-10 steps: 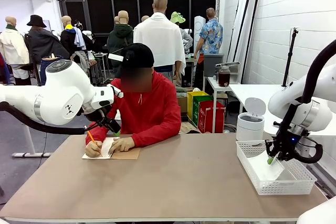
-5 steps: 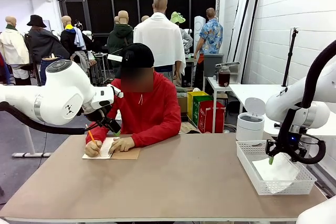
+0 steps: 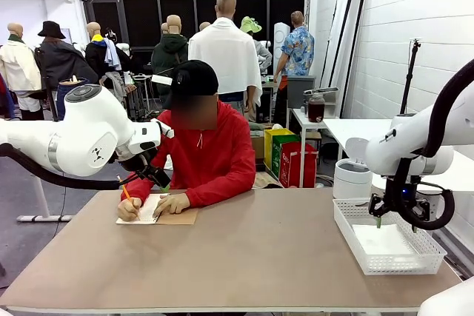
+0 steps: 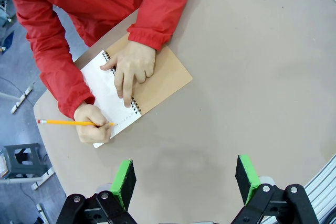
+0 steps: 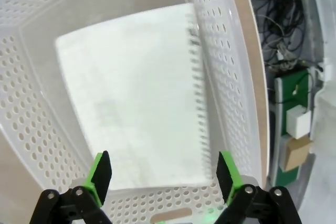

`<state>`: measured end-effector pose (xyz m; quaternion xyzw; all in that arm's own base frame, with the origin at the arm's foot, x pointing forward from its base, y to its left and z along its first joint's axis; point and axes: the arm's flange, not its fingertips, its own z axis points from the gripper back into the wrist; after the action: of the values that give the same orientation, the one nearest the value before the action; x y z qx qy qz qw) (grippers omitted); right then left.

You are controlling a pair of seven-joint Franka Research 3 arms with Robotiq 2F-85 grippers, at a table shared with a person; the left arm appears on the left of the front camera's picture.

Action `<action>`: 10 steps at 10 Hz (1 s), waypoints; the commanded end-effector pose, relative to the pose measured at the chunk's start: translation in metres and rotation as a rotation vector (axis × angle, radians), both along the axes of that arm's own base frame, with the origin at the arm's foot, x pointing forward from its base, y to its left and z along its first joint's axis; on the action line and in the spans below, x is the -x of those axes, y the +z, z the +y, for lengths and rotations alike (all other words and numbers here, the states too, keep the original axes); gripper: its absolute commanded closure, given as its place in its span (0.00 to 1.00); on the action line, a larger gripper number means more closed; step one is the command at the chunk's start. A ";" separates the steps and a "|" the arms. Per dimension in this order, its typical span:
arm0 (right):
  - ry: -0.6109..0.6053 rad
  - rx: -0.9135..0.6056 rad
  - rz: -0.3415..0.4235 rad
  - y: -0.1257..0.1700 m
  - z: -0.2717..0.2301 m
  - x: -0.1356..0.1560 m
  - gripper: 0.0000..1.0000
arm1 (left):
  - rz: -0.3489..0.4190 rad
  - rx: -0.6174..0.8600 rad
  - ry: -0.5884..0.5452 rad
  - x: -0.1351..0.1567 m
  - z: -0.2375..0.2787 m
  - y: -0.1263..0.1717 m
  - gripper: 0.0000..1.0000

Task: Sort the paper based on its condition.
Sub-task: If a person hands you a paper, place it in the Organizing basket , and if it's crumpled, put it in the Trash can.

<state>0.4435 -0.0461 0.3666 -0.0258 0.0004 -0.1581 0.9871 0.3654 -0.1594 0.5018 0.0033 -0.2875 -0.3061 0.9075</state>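
Lifts right end effector (image 3: 378,220) off the paper sheet (image 5: 136,93) since a second ago, jaws now wide and empty. Leaves the sheet flat inside the white perforated basket (image 3: 344,229). Risks clipping the basket rim if swung low. Offers free room upward and over the bare bench (image 3: 252,257). Holds left end effector (image 4: 186,179) spread open, empty.

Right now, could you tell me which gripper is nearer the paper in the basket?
The right. The right gripper hangs open above the paper in the basket; the left gripper is across the table, by the notebook.
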 end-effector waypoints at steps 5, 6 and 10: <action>-0.001 0.006 0.010 -0.003 0.003 0.000 0.00 | -0.003 0.001 -0.007 -0.001 0.001 -0.001 0.00; -0.001 0.006 0.010 -0.003 0.003 0.000 0.00 | -0.003 0.001 -0.007 -0.001 0.001 -0.001 0.00; -0.001 0.006 0.010 -0.003 0.003 0.000 0.00 | -0.003 0.001 -0.007 -0.001 0.001 -0.001 0.00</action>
<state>0.4439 -0.0436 0.3641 -0.0289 0.0028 -0.1586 0.9869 0.3654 -0.1594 0.5018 0.0033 -0.2875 -0.3061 0.9075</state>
